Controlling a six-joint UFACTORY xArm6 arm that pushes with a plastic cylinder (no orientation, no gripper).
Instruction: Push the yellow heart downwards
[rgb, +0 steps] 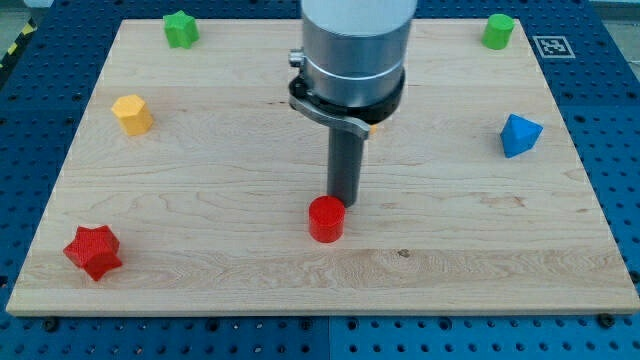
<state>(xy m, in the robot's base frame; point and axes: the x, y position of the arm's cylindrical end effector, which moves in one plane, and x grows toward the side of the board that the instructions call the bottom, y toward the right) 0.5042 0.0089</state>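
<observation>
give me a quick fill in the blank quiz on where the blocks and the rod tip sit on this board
1. My tip sits just behind the red ____ block.
2. The red star lies near the view's bottom ____ corner of the wooden board.
3. The blue block lies near the view's ____ edge.
4. The two blocks in the view's top corners, the star-like one and the rounder one, are both ____.

Missing words: cylinder; left; right; green
</observation>
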